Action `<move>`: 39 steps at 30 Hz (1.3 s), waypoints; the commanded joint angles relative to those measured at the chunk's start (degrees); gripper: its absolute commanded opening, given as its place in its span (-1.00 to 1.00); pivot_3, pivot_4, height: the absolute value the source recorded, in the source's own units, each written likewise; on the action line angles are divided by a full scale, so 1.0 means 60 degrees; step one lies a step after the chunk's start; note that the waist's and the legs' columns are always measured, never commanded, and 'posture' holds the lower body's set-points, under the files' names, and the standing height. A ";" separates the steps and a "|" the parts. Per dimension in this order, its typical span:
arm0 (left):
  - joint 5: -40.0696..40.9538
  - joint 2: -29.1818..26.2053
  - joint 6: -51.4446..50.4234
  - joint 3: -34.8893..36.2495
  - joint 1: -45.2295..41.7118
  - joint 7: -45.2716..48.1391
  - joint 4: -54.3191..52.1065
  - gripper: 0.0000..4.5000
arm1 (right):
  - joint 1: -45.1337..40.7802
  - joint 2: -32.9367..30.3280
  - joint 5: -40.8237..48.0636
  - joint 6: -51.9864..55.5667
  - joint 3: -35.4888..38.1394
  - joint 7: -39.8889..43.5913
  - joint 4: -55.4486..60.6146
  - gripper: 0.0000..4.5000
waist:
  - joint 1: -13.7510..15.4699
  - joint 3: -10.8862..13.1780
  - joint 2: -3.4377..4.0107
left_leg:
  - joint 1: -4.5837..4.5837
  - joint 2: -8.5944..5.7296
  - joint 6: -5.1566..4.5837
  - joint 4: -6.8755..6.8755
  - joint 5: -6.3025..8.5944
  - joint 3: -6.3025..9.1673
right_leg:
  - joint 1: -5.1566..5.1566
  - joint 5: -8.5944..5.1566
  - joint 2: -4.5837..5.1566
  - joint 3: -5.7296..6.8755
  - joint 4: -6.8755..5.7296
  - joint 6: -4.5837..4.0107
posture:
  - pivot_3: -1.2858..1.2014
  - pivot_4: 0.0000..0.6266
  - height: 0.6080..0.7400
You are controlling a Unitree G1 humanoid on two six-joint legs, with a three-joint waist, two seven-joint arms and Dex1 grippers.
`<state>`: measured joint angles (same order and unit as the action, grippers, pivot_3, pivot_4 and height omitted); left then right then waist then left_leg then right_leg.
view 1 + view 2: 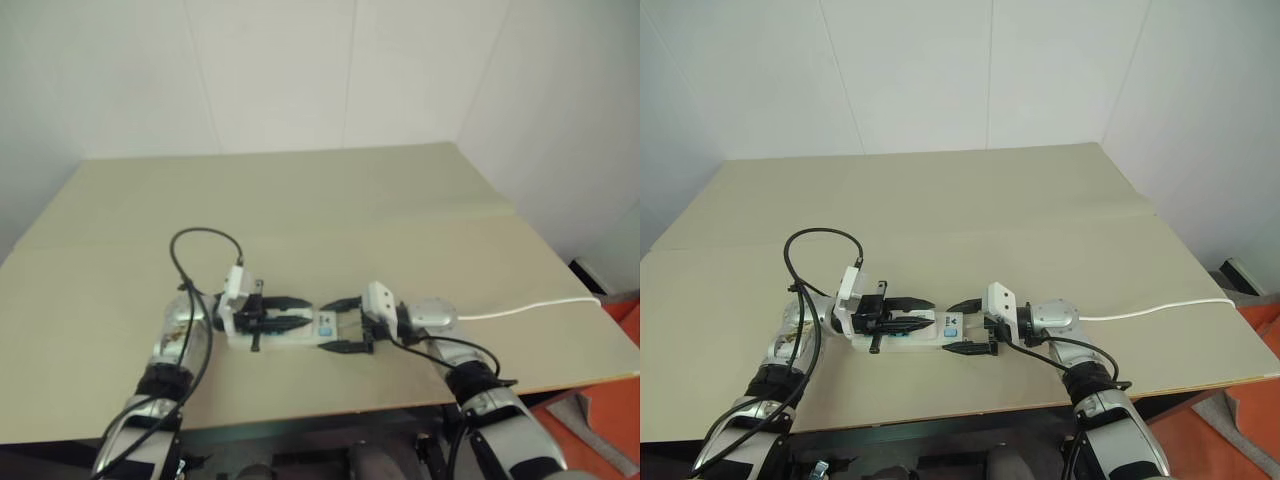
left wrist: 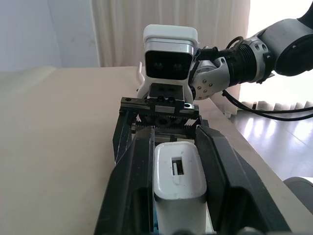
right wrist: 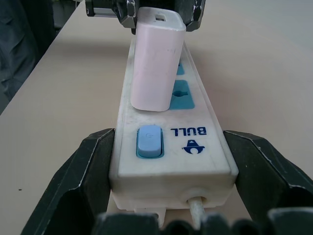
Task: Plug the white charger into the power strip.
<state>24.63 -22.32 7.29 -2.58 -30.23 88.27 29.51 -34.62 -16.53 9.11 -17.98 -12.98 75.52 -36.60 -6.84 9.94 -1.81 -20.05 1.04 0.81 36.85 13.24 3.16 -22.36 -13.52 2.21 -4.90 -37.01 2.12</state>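
Insertion step: left claw (image 1: 285, 312) clamped on white charger (image 3: 155, 66) over power strip (image 3: 171, 147), bench (image 1: 330, 200) six o'clock. Right claw (image 3: 171, 161) wide, bracing the strip's switch end. Next: release charger.

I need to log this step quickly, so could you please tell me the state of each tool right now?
Left tool: closed on the white charger.
Right tool: holding the switch end of the power strip between its fingers.
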 commanded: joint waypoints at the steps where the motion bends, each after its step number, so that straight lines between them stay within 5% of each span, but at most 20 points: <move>1: -0.0637 -0.0306 -0.0150 -0.0167 0.0371 -0.0287 0.0657 -0.55 | 0.0184 0.0003 -0.0353 -0.0167 -0.0418 0.0252 0.0043 0.50 | -0.0001 -0.0011 0.0003 | 0.0000 0.0000 0.0000 -0.0001 0.0000 0.0000 | 0.0000 -0.0001 -0.0001 0.0000 0.0000 -0.0001 | 0.03 -0.52 1.00; 11: -0.0613 -0.0427 -0.1072 -0.0483 -0.0266 0.0293 0.1214 -0.55 | 0.0269 0.0034 -0.0454 -0.0204 -0.0461 0.0166 0.0043 0.50 | -0.0004 -0.0031 0.0001 | -0.0001 0.0000 0.0000 -0.0001 0.0000 0.0000 | 0.0003 -0.0003 -0.0003 0.0001 0.0004 0.0000 | 0.03 -0.52 1.00; 22: -0.0492 -0.0269 -0.0805 -0.0164 -0.0140 0.0357 0.0922 0.97 | 0.0277 0.0060 -0.0476 -0.0210 -0.0448 0.0102 0.0054 0.50 | -0.0012 -0.0031 0.0002 | -0.0003 0.0005 0.0000 -0.0011 0.0000 0.0005 | -0.0019 -0.0007 -0.0006 0.0006 0.0012 -0.0003 | 0.03 -0.52 1.00; 32: -0.0001 -0.0753 -0.1451 0.0136 -0.0087 0.0678 -0.0082 0.99 | 0.0178 0.0109 -0.0497 -0.0257 -0.0459 0.0103 -0.0054 0.50 | -0.0037 -0.0029 0.0000 | -0.0004 0.0006 0.0001 -0.0012 0.0001 0.0005 | -0.0029 -0.0007 -0.0006 0.0006 0.0017 -0.0003 | 0.03 -0.52 1.00; 39: 0.1470 -0.2810 -0.3191 0.0967 0.0233 0.0705 -0.1977 0.99 | 0.0145 -0.0010 -0.0357 0.0019 -0.0325 0.0176 0.0108 0.50 | -0.0039 -0.0006 -0.0015 | -0.0058 0.0018 0.0001 -0.0014 0.0001 -0.0001 | -0.0131 -0.0006 -0.0019 -0.0010 -0.0005 -0.0004 | 0.03 -0.52 1.00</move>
<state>31.69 -37.16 -11.62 0.59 -29.97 92.13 20.50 -34.57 -16.39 8.53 -19.53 -13.01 75.93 -35.62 -7.07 9.90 -1.90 -20.41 1.14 0.82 36.77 13.24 3.14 -23.14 -13.55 2.11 -4.96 -37.02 2.10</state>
